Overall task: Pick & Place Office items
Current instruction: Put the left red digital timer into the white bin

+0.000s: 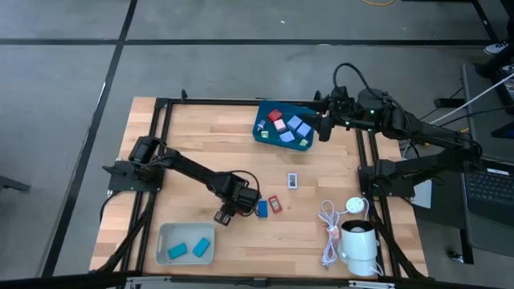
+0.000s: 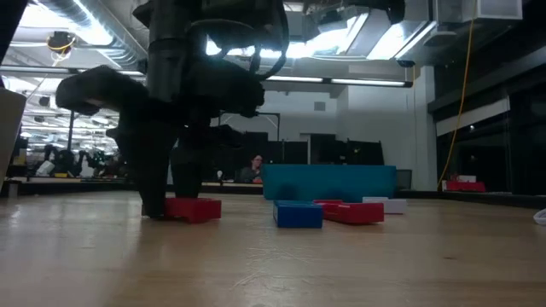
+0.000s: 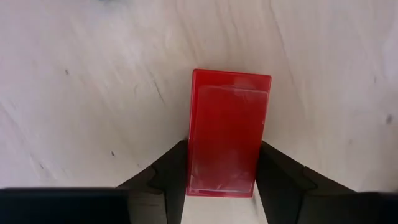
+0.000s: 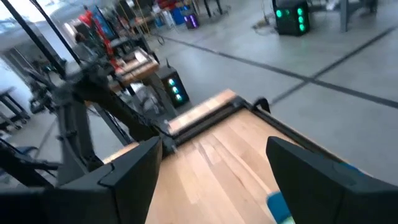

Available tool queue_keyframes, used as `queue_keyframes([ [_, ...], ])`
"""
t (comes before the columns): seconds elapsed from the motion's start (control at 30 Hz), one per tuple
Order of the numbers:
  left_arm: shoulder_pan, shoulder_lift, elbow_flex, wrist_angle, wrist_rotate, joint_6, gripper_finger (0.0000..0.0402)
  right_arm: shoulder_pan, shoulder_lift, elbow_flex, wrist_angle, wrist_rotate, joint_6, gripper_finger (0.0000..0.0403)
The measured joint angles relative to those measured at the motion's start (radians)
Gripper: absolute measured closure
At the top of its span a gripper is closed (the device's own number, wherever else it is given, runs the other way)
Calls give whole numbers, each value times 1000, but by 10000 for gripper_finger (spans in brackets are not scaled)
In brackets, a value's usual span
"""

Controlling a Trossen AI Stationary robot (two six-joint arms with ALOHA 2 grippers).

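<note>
My left gripper [image 1: 226,214] is down on the table's near middle, shut on a red flat piece [image 3: 229,118] that lies on the wood [image 2: 193,209]. In the high view the gripper hides that piece. Just to its right lie a blue piece [image 1: 262,209] and another red piece [image 1: 275,204], with a white piece [image 1: 293,181] farther back. A teal bin [image 1: 263,133] at the far side holds several red, lavender and white pieces. My right gripper [image 1: 325,128] hovers open beside the bin's right end. My left gripper pinches the red piece between its two fingers, one on each long side near one end [image 3: 193,171]. The fingers [image 3: 171,168] come from above, pointing down, and lie along the piece's length. The piece lies flat on the table.
A white tray [image 1: 165,241] at the near left corner holds two teal pieces. A coiled white cable [image 1: 328,233] and a white cylindrical device [image 1: 359,245] sit at the near right. Black frame rails run along the table's edges. Bare wood lies between tray and bin.
</note>
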Motion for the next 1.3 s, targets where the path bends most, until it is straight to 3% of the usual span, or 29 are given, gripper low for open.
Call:
queue_keyframes([
  [0.17, 41, -79, -10, -15, 107, -157, 254, -2, -2, 0, 92, -38, -23, 105],
  [0.43, 67, -384, -5, -9, 185, -385, 254, -27, -2, 0, 112, -69, -27, 105],
  [0.6, 18, -583, -3, 0, 168, -585, 254, -33, -3, 0, 111, -83, -38, 105],
  [0.7, -62, -654, -2, -93, 140, -702, 254, -33, -3, 0, 112, -83, -46, 105],
  [0.87, -253, -658, -2, -299, 92, -861, 254, -33, -3, 0, 111, -83, -48, 105],
  [0.97, -350, -620, -5, -314, 79, -933, 254, -33, -3, 0, 111, -83, -53, 105],
  [1.13, -449, -556, -79, -195, 55, -1079, 254, -33, -3, 0, 111, -82, -60, 105],
  [1.3, -512, -489, -219, 74, 56, -1210, 254, -33, -3, 0, 111, -83, -60, 105],
])
